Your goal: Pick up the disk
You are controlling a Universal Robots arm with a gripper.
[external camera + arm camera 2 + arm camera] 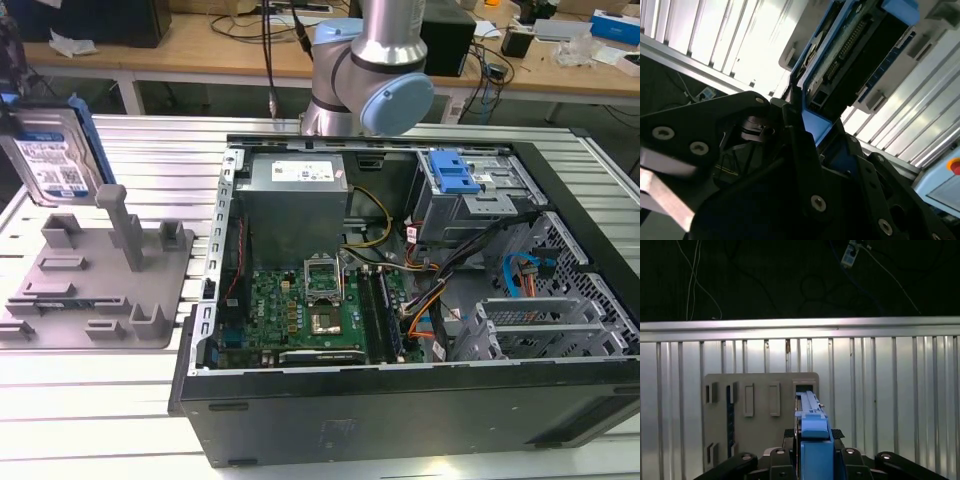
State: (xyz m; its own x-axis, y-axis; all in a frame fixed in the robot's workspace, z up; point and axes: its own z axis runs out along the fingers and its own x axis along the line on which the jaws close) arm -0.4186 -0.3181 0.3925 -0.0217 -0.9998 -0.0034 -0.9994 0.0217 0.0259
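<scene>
Slatted metal table (110, 400); gripper (812, 460) clamps disk (50, 150) above grey fixture (100, 270), apparently clear; open computer case (400, 300) alongside.

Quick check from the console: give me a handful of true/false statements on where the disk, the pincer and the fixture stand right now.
1. The disk is lifted above the grey fixture, at the exterior view's left. True.
2. The disk lies flat inside the computer case. False: it is outside the case, held tilted up over the fixture.
3. In the first wrist view the pincer is closed on the disk's blue rail. True.
4. The computer case's side is shut. False: it is open, with the motherboard exposed.
5. The grey fixture sits on the ribbed metal table beside the case. True.
</scene>
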